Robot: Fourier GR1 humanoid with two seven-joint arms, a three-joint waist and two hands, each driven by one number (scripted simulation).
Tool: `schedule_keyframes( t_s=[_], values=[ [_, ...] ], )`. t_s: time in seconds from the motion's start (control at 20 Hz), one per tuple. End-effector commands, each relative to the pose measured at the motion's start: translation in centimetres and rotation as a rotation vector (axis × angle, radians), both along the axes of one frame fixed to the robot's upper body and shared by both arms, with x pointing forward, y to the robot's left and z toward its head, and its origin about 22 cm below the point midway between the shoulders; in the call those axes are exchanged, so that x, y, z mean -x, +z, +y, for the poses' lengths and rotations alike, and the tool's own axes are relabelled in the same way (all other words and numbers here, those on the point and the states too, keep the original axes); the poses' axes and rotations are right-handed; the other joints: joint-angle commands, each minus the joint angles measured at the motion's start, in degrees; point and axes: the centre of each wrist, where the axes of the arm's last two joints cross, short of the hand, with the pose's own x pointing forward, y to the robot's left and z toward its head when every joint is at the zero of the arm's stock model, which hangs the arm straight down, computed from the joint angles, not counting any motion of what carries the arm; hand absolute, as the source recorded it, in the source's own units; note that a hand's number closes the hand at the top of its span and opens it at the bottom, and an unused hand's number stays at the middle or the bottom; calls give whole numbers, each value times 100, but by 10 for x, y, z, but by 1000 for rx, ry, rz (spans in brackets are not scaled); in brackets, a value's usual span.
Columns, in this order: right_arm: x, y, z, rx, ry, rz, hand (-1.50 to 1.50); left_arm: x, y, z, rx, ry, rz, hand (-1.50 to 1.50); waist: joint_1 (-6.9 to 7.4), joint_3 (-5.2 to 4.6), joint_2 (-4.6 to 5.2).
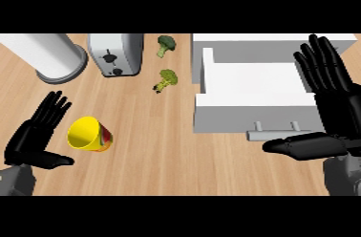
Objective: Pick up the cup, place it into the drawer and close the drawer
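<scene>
Head view: wooden surface (162, 150), white drawer (254, 95) pulled open at right, right hand (331, 112) spread flat over its right edge. Yellow cup (88, 134) standing upright beside released left hand (38, 133). Risk: tipping over on contact.

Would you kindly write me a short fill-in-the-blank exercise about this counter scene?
1. The yellow cup stands upright on the wooden counter beside the robot's ____ hand.
2. The white drawer stands ____.
3. Two green ____ florets lie between the silver toaster and the drawer.
4. The right hand, fingers straight, holds ____.

Missing words: left; open; broccoli; nothing
</scene>
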Motion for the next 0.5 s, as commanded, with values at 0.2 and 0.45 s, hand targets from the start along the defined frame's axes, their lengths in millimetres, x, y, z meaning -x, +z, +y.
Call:
schedule_keyframes(
  t_s=[0.2, 0.45],
  values=[
    [-1, 3, 2, 11, -3, -15, -150, 5, -52, 2, -17, 22, 49, -150, -14, -2, 0],
    [1, -11, 5, 3, 9, -4, -150, 11, -55, 33, -34, 48, 51, -150, -76, -11, 25]
  ],
)
